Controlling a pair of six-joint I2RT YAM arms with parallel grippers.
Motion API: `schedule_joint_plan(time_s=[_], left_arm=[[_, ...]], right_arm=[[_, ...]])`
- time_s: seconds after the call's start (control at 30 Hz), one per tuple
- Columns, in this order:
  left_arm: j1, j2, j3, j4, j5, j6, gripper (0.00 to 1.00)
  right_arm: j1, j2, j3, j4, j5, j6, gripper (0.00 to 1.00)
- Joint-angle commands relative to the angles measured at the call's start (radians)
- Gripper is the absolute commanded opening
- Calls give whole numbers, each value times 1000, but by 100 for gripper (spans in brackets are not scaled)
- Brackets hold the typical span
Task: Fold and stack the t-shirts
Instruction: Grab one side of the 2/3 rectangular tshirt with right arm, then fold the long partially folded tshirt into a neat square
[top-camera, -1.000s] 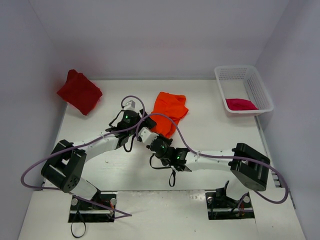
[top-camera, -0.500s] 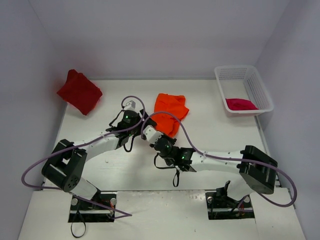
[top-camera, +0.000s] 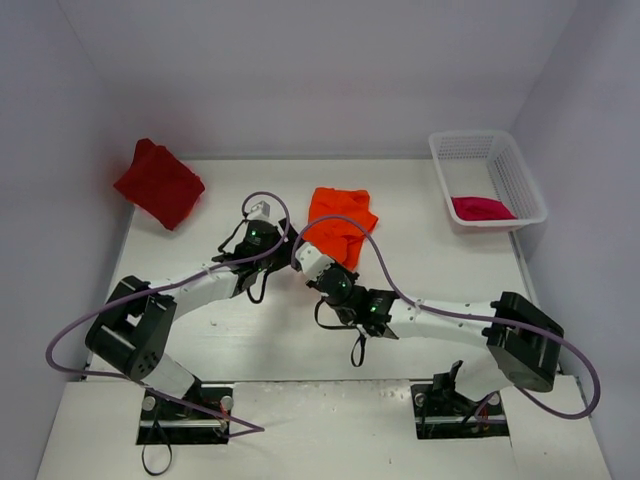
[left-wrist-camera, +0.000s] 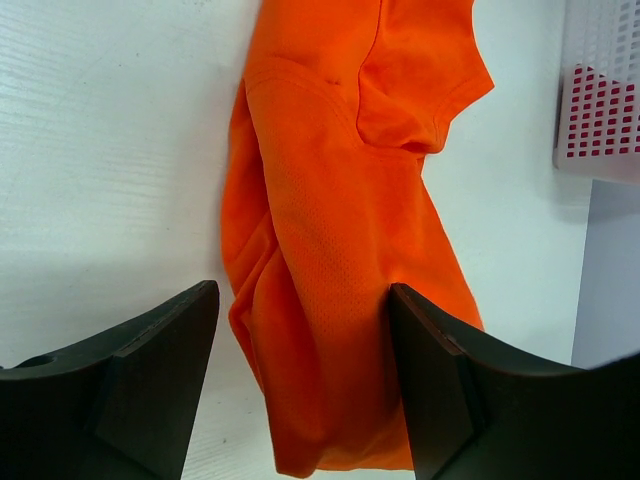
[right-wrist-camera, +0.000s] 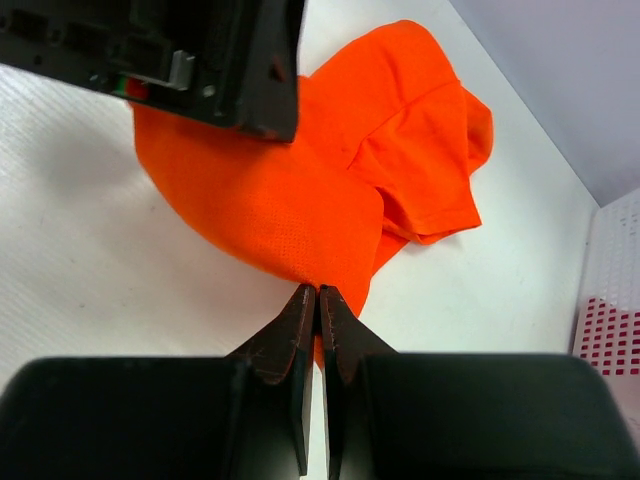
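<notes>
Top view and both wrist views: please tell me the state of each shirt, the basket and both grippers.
orange shirt: crumpled, near edge pinched.
dark red shirt: folded, far left corner, untouched.
pink shirt: lying in the basket.
basket: upright, far right.
left gripper: open over the orange shirt.
right gripper: shut on the orange shirt.
</notes>
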Motion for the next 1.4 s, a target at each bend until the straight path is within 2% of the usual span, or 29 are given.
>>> schedule_joint_plan(time_s=[0.0,1.37], left_arm=[[8,-13,19,60,1,3,63],[30,-50,-38,65,-2,-4,63]], right_arm=[[-25,-69,43,28,-9,-6,0],[-162,46,174,62,-117,-40,0]])
